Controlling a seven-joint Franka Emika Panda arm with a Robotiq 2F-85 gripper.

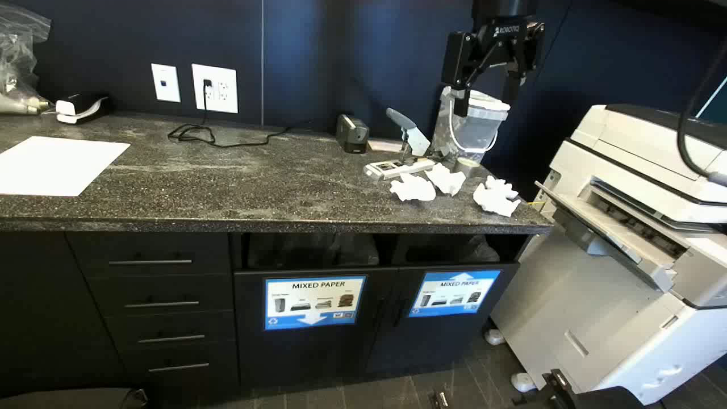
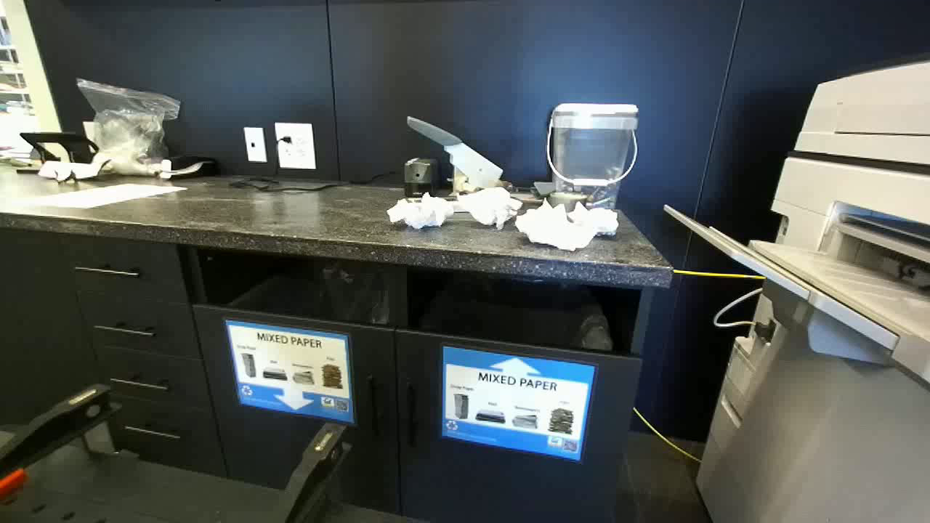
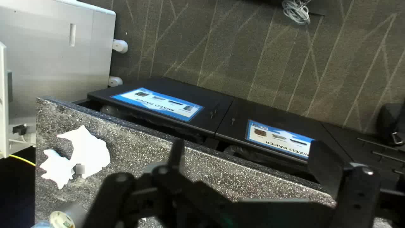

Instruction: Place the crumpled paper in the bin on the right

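Exterior view | black two-fingered tool being held wide, empty | crumpled white paper being borne by speckled dark bench | pickup, placing into dark rectangular right-hand bin slot seemingly being awaited

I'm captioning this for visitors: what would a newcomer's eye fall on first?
Probably the crumpled white papers, bright on the dark counter near the copier. Next come the blue MIXED PAPER signs on the black cabinet doors below. In an exterior view, the open gripper hangs above the counter.

gripper: black | white ROBOTIQ lettering | blocky, jointed fingers | shiny screw head | rounded black housing
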